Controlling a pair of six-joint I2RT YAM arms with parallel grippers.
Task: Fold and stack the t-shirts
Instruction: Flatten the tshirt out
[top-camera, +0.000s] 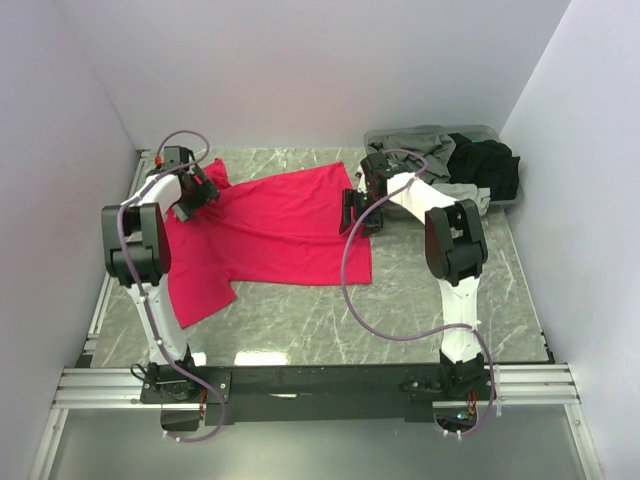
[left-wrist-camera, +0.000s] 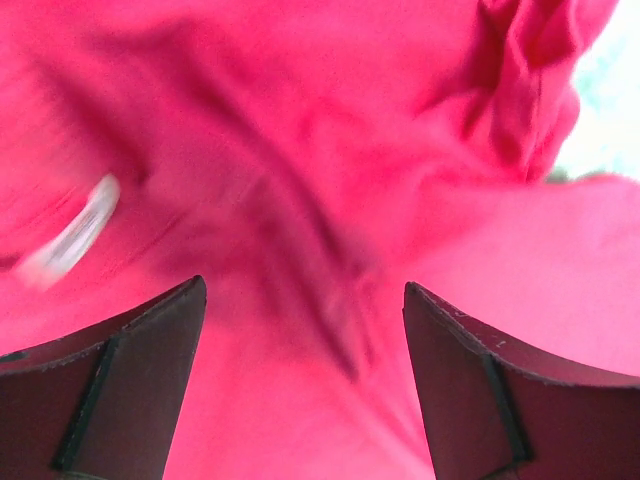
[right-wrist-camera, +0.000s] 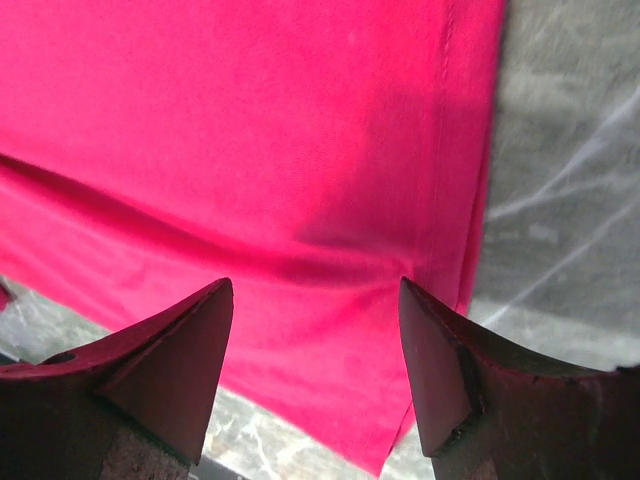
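Marble table: red t-shirt spread; left hand, right hand wide over it; white tag unreadable.

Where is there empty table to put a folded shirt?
The widest bare marble lies near, between the red shirt and the arm bases. A thin strip runs behind the shirt, by the back wall. Crowded: the far right corner, where the tub holds grey cloth and black cloth.

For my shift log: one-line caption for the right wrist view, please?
Open right gripper over the hemmed edge of the red shirt, spread on the marble table.
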